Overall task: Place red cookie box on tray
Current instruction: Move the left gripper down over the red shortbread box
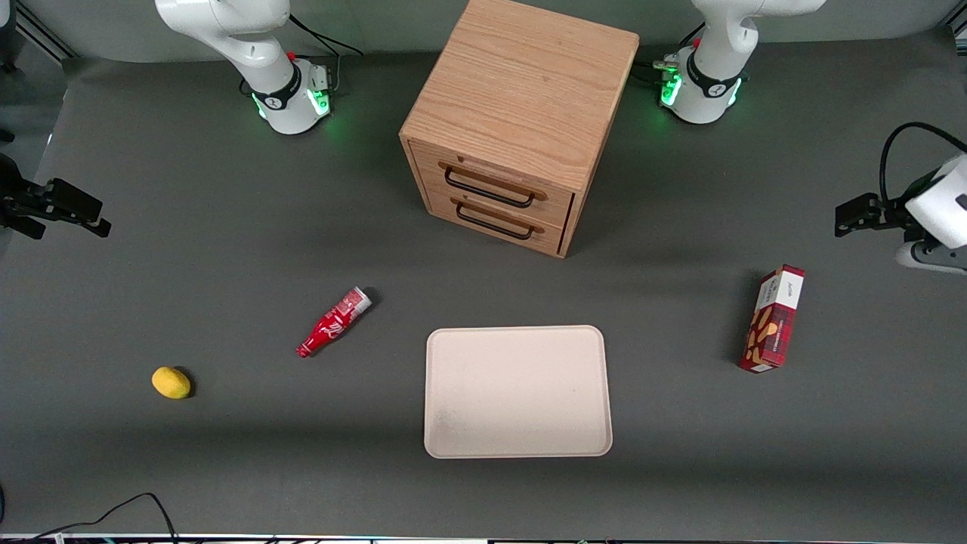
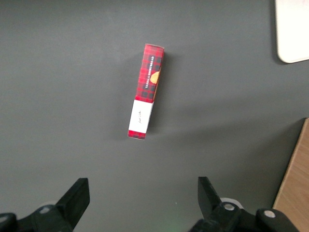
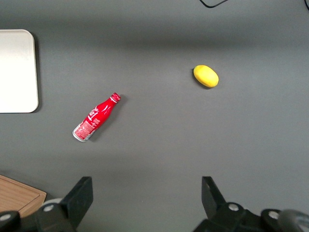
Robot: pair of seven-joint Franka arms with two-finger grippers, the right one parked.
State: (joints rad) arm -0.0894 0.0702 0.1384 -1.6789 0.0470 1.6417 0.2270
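The pincer (image 2: 142, 203) is hovering w/ fingers apart, nothing held, near the red cookie box (image 1: 772, 319) lying on the surface, well apart from the tray (image 1: 517, 391). It's prob. needing to drop straight down, lining its fingers across the box's narrow width before closing.

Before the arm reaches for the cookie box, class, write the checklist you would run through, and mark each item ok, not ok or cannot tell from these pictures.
1. Box free to grasp: it lies alone on the table, nothing touching it. Ok.
2. Hand open: fingers spread wide, nothing between them. Ok.
3. Hand near the box: it hangs above the table toward the working arm's end, apart from the box. Ok.
4. Tray ready: nothing lies on it. Ok.
5. Path from box to tray: bare table between them; the bottle and lemon lie toward the parked arm's end. Ok.
6. Box on tray: not ok, not yet done.
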